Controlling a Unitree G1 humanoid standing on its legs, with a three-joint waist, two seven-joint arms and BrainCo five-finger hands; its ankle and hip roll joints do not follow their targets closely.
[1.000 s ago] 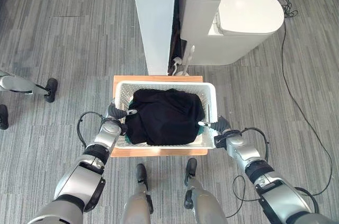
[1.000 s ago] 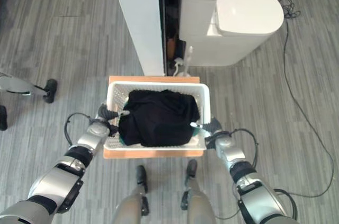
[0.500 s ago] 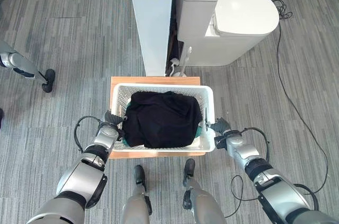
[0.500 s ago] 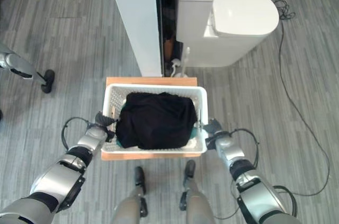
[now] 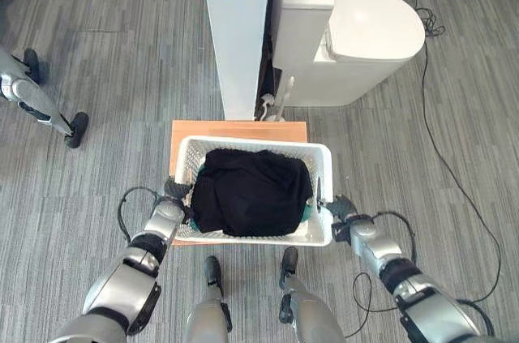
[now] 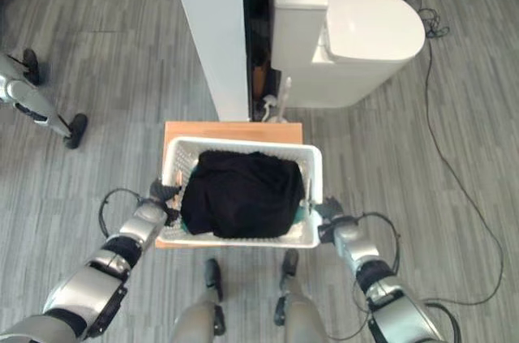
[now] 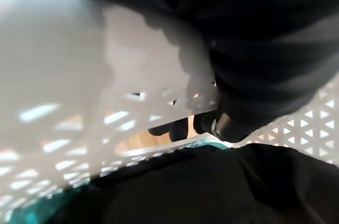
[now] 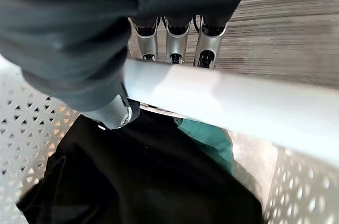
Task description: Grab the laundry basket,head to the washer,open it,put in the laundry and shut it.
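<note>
white perforated plastic laundry basket (image 5: 324,166) over wooden stool (image 5: 238,127), black laundry (image 5: 253,192) inside; left hand (image 5: 175,190), right hand (image 5: 338,207) clamp opposite rims. stiff, light; load soft.

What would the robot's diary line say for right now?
left hand: shut on basket rim | right hand: shut on rim | black laundry: inside | basket: over wooden stand

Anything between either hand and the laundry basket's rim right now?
Nothing visible: the left hand and the right hand are already at the laundry basket's ends, the right fingers hooked over its rim.
</note>
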